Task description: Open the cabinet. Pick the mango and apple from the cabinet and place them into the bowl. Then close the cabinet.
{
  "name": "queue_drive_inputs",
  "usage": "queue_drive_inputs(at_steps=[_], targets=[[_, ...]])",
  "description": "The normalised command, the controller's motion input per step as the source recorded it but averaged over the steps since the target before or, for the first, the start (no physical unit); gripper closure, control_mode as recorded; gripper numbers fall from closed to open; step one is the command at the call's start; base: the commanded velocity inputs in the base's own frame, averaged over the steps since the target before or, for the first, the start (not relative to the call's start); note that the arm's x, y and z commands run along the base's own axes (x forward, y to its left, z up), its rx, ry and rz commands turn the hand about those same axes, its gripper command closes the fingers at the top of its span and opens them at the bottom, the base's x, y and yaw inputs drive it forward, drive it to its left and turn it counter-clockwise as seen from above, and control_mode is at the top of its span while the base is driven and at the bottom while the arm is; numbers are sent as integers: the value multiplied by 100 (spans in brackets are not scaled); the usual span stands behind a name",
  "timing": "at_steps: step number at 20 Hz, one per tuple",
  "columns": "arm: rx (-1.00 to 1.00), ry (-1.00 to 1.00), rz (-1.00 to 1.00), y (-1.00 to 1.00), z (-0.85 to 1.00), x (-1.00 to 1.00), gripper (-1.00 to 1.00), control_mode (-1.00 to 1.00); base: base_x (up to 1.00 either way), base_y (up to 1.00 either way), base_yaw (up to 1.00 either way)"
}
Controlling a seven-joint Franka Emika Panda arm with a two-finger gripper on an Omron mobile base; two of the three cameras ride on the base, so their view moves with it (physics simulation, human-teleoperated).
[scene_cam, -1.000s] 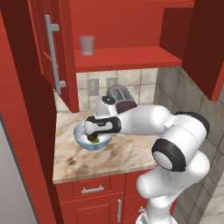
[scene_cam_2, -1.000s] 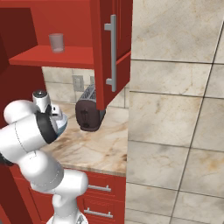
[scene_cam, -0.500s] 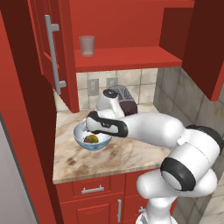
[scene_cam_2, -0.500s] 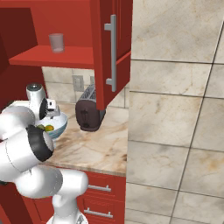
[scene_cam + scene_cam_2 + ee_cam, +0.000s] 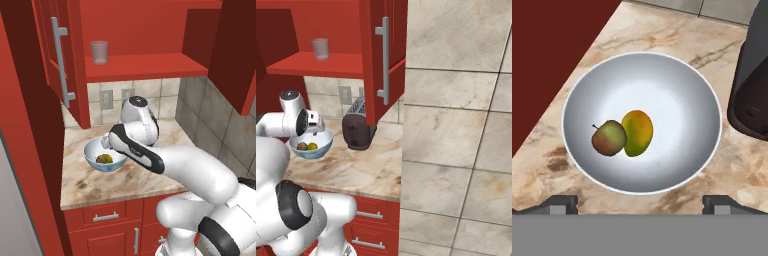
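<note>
The pale blue bowl (image 5: 93,159) (image 5: 324,146) stands on the marble counter, below the open red cabinet (image 5: 150,65) (image 5: 331,65). Inside the bowl (image 5: 677,90) the dark red apple (image 5: 609,138) and the yellow-green mango (image 5: 637,132) (image 5: 312,146) lie side by side, touching. My gripper (image 5: 640,205) (image 5: 315,131) hangs straight above the bowl, open wide, with nothing between its fingertips (image 5: 560,204). Both cabinet doors (image 5: 60,55) (image 5: 383,55) stand swung out.
A clear glass cup (image 5: 99,52) (image 5: 320,49) stands on the cabinet shelf. The dark toaster (image 5: 358,125) (image 5: 754,85) sits just right of the bowl. Lower drawers (image 5: 105,216) run under the counter edge. A tiled wall (image 5: 456,125) closes the right side.
My hand has risen out of the bowl and now hangs higher above it, still open. The fruit stays in the bowl.
</note>
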Motion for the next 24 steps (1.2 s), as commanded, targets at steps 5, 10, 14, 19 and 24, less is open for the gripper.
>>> queue_drive_inputs(at_steps=[5, 10, 14, 19, 24], targets=[[0, -16, 0, -32, 18, -68, -100, -100, 0, 0, 0], [0, -14, -2, -20, 61, -60, -100, -100, 0, 0, 0], [0, -11, -11, -15, 91, -74, -100, -100, 0, 0, 0], [0, -1, -13, -21, 75, -56, -100, -100, 0, 0, 0], [0, 0, -12, -24, 57, -50, -100, -100, 0, 0, 0]])
